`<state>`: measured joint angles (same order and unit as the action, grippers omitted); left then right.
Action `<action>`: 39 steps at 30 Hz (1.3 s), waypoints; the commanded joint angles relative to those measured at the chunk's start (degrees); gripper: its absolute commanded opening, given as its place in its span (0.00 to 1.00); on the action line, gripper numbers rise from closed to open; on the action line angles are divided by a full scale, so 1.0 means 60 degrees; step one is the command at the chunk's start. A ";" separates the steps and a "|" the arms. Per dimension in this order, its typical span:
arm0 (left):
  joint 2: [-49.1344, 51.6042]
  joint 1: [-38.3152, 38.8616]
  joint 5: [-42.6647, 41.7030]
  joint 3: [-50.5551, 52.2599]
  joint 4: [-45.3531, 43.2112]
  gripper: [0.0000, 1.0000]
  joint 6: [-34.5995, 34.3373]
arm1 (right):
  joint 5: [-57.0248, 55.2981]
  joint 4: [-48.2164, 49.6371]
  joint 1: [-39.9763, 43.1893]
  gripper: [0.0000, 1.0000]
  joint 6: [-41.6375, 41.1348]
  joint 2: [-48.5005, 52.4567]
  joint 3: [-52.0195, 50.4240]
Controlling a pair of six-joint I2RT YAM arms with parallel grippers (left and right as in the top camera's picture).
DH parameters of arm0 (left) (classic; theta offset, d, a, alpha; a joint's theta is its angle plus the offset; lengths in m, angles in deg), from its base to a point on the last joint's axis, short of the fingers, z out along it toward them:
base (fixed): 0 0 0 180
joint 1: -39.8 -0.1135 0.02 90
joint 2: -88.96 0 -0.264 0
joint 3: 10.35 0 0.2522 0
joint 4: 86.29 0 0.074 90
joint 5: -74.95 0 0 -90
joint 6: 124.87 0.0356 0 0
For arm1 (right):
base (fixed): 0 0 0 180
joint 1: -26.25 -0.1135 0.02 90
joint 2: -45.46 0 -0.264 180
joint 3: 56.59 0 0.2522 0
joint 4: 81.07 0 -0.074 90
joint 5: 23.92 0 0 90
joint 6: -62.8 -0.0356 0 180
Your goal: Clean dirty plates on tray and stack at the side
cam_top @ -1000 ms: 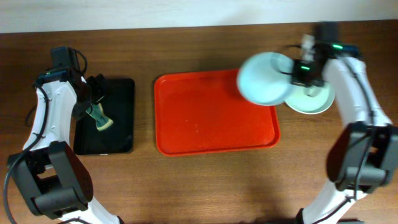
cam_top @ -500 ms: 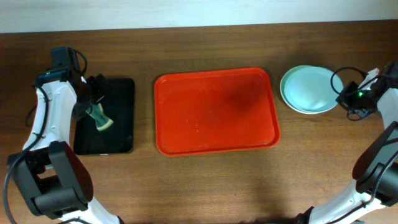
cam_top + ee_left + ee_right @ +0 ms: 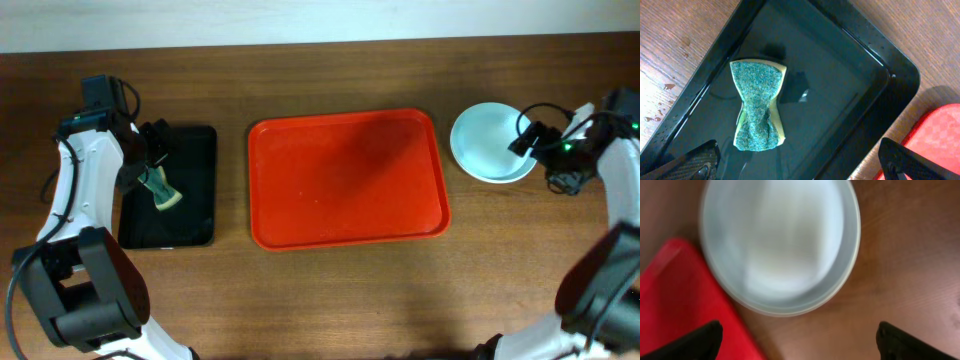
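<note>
Brown wooden table (image 3: pixel 330 290) is running under a white wall (image 3: pixel 300 20). Red tray (image 3: pixel 345 180) is sitting centre, with the plates (image 3: pixel 488 143) lying stacked on the table just right of it. Black tray (image 3: pixel 195 215) is holding a green sponge (image 3: pixel 759 105). Left gripper (image 3: pixel 797 164) is hanging over the sponge and right gripper (image 3: pixel 802 342) over the plates, both with jaws spread and gripping nothing.

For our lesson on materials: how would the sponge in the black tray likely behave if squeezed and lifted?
The sponge has a pinched bow-tie waist, so it is probably soft and would squash rather than resist. The black tray looks glossy but shows no clear water, though the sponge may still be soaked: heavier than it looks, perhaps dripping.
</note>
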<state>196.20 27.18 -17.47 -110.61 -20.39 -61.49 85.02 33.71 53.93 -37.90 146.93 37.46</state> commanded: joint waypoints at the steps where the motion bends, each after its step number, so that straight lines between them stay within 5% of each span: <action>1: -0.0146 -0.0033 -0.0066 -0.0127 0.0007 0.99 0.0091 | -0.0018 -0.1315 -0.0197 0.99 0.0572 -0.1719 -0.0058; 14: -0.0146 -0.0033 -0.0066 -0.0127 0.0007 0.99 0.0091 | -0.0022 -0.2677 -0.3625 0.99 0.1461 -0.7300 -0.2710; 28: -0.0146 -0.0033 -0.0066 -0.0127 0.0007 0.99 0.0091 | -0.0229 -0.2645 -0.3676 0.99 0.1461 -0.6925 -0.3034; 31: -0.0146 -0.0033 -0.0066 -0.0127 0.0007 0.99 0.0091 | 0.0109 -0.1614 -0.3781 0.99 0.1464 -0.7843 -0.3679; 39: -0.0146 -0.0033 -0.0066 -0.0127 0.0007 0.99 0.0091 | 0.0160 0.2612 -0.4441 0.99 0.1774 -1.3795 -0.7570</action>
<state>196.20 27.18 -17.64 -110.70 -20.43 -61.46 85.50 45.60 28.16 -29.48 73.51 -0.70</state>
